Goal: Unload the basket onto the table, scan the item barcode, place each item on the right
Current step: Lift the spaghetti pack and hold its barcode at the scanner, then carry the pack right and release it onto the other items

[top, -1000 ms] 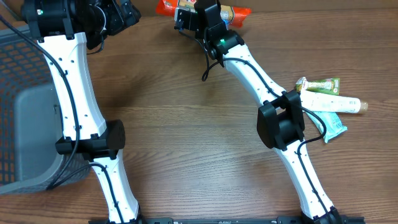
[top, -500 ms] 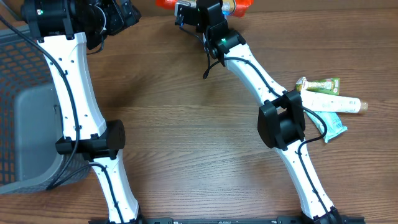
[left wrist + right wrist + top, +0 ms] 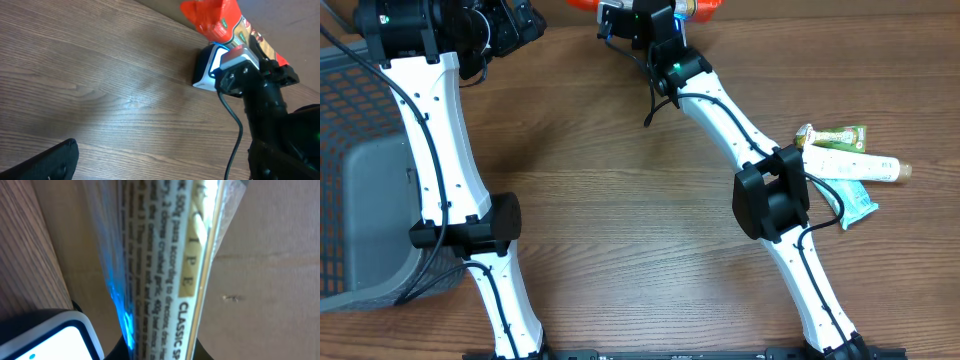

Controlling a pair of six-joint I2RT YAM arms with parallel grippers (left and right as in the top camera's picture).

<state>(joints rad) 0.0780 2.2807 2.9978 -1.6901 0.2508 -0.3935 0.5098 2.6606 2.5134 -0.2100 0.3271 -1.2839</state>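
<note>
The item is a red-orange packet [image 3: 705, 6] [image 3: 215, 22] at the table's far edge, with printed recipe text on its clear back [image 3: 165, 270]. My right gripper [image 3: 645, 18] [image 3: 165, 347] is shut on its lower end. It holds the packet upright just beside a white-and-black scanner [image 3: 207, 70] [image 3: 45, 335] [image 3: 612, 20]. The scanner's blue light falls on the packet. No barcode can be made out. My left gripper [image 3: 510, 25] [image 3: 161, 167] is open over bare wood at the far left, holding nothing.
A green packet [image 3: 835, 135], a white tube [image 3: 850, 167] and a teal pouch [image 3: 857, 205] lie together at the right edge. A grey mesh basket [image 3: 360, 180] stands at the left edge. The right arm's cable [image 3: 235, 135] hangs near the scanner.
The right gripper has carried the packet farther toward the far edge, so most of it has left the overhead view. The left arm has not moved.
</note>
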